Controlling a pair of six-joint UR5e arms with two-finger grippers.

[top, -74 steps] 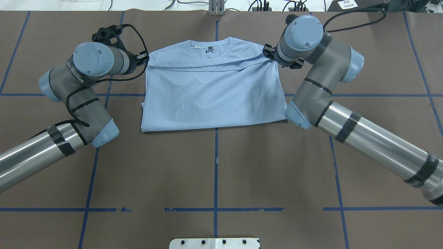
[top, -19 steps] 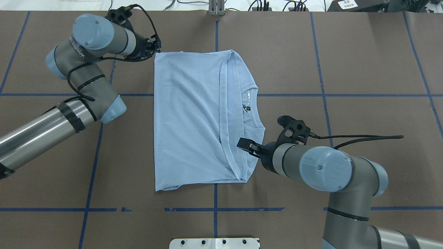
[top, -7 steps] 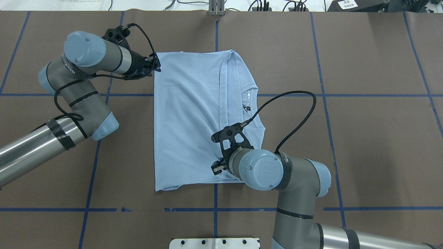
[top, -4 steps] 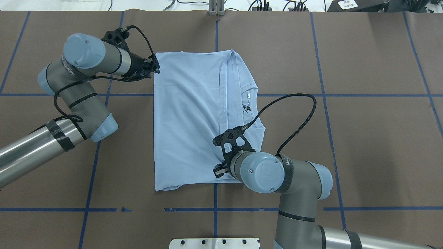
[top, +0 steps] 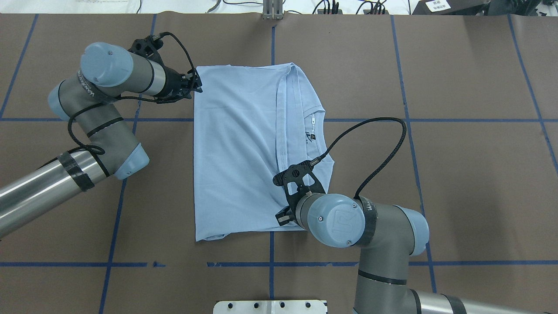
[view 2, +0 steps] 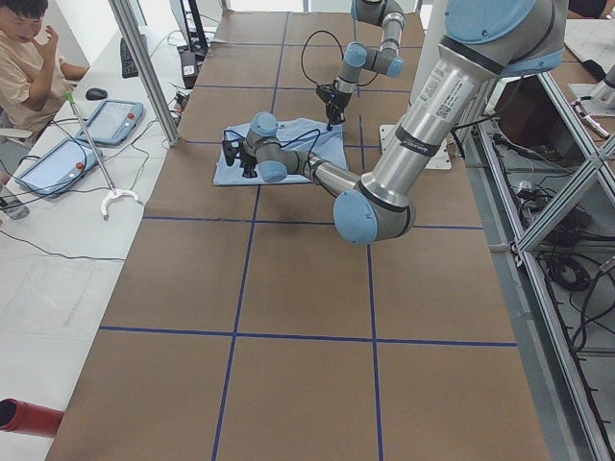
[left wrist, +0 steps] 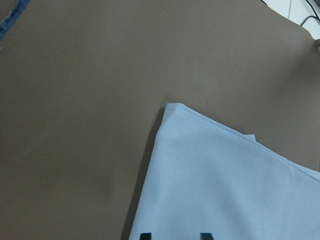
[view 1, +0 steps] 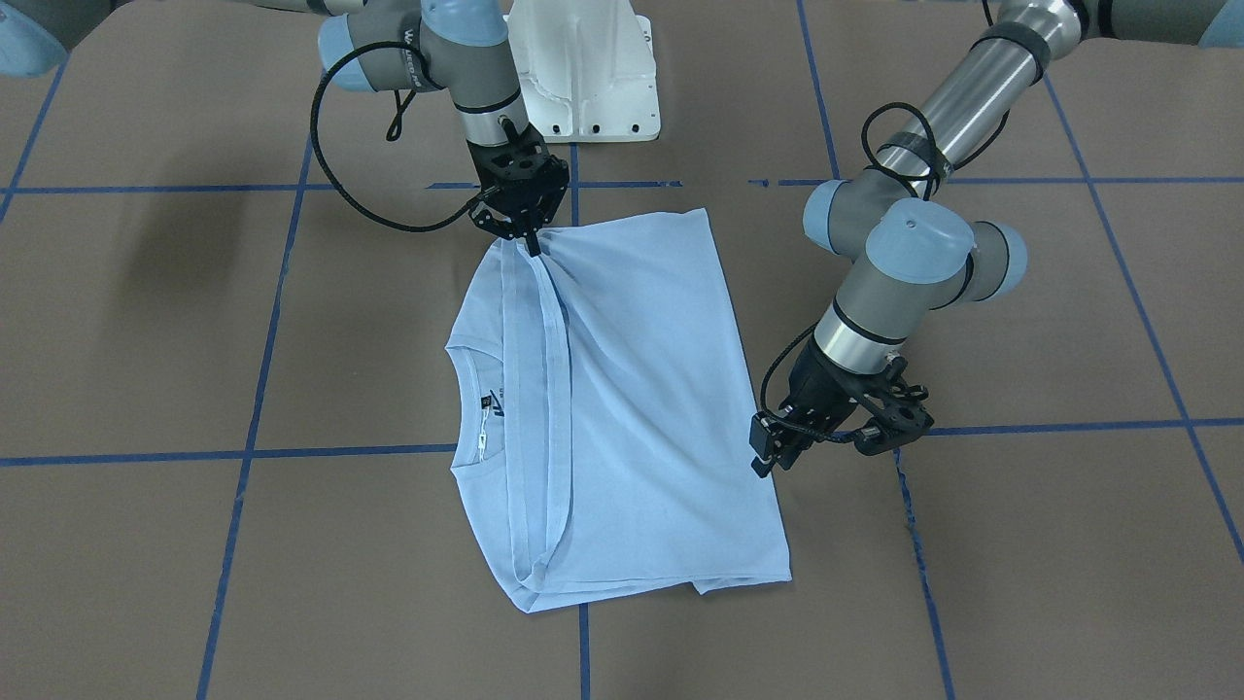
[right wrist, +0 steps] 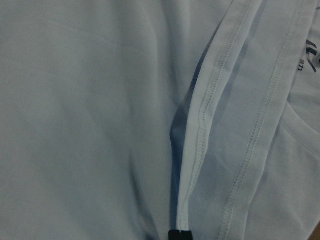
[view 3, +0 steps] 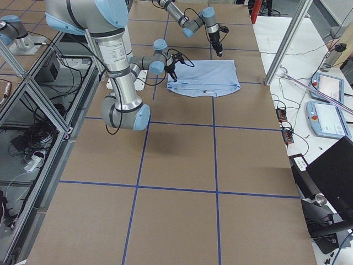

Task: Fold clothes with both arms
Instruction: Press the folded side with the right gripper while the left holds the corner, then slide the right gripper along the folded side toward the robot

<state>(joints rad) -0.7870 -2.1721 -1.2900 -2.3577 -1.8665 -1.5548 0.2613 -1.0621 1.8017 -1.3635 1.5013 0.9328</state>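
The T-shirt [top: 237,148] lies folded mid-frame in the overhead view. There my own wrist mostly hides my right gripper [view 1: 530,238]. The front-facing and right wrist views show it pinched tight on the shirt's edge. My left gripper [top: 195,83] is at the shirt's upper-left corner. Only the left wrist view shows its fingertips [left wrist: 205,235] parted, holding nothing.

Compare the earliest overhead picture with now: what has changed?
The T-shirt has turned a quarter turn, collar now toward the robot's right. The right gripper swung from the shirt's far right side to its near edge and now pinches the folded hem. The left gripper stayed at the far left corner.
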